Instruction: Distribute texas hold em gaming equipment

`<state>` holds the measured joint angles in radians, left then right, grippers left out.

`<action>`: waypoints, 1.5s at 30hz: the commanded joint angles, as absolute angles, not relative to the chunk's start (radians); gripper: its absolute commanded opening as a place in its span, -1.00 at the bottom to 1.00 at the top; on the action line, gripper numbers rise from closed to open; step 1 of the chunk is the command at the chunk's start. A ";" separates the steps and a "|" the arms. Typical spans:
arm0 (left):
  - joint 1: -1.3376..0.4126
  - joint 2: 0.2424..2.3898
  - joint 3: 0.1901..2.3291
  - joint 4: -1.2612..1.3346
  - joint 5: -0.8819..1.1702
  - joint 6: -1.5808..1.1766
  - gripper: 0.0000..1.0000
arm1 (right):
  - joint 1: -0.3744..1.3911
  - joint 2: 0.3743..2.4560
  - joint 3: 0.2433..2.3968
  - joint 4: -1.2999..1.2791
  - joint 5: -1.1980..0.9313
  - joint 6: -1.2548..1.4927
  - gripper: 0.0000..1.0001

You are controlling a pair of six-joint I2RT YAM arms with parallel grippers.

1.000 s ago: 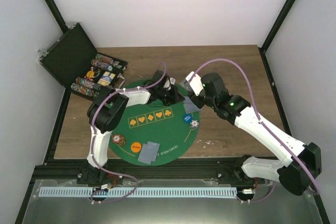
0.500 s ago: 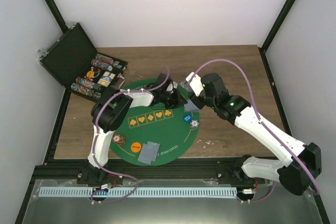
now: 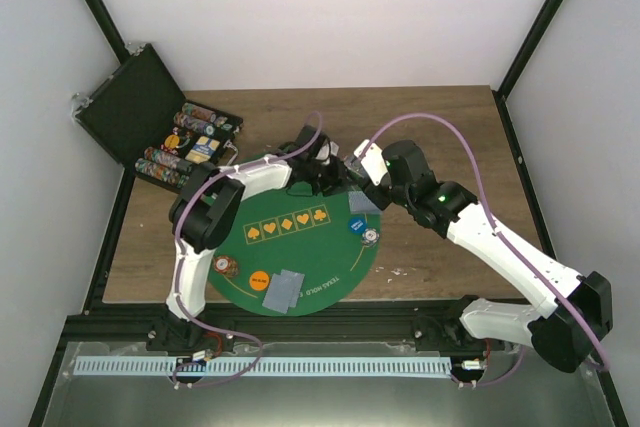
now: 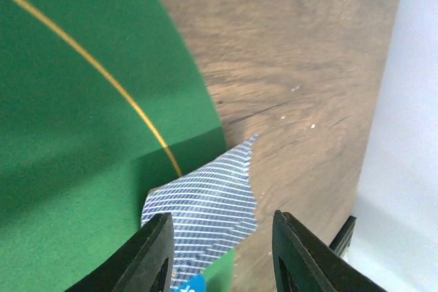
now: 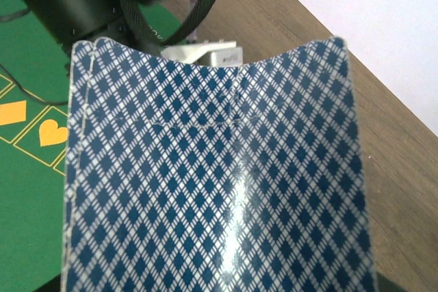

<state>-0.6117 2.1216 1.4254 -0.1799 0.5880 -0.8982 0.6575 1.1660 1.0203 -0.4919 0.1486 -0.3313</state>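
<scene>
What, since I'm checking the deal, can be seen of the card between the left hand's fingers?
The playing card lies face down, its back striped blue and white. Most of it rests on the edge of the green mat; one end juts over the wooden table. It sits between the parted fingers of the left hand, apparently ungripped.

We see white shells on the left arm (image 3: 252,179) and the right arm (image 3: 500,247), broken by bulky black joints and black bases. A purple cable (image 3: 425,116) loops along each. A small green light (image 3: 441,199) glows on the right forearm. The left arm's fingers (image 4: 154,254) are ridged and black with narrow tips.
</scene>
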 commanded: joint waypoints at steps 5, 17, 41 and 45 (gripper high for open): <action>-0.517 1.982 1.459 -0.259 0.692 -0.728 -0.14 | 0.652 1.133 1.072 -0.502 0.039 -0.364 -0.03; -0.312 1.704 1.559 -0.761 0.928 -0.064 0.43 | 0.731 1.178 1.071 -0.428 -0.088 -0.429 -0.03; -0.359 1.534 1.354 -0.857 0.951 0.074 0.29 | 0.879 1.350 1.117 -0.296 -0.135 -0.416 -0.03; -0.352 1.511 1.352 -0.887 0.931 0.109 -0.04 | 0.879 1.330 1.098 -0.291 -0.113 -0.417 -0.03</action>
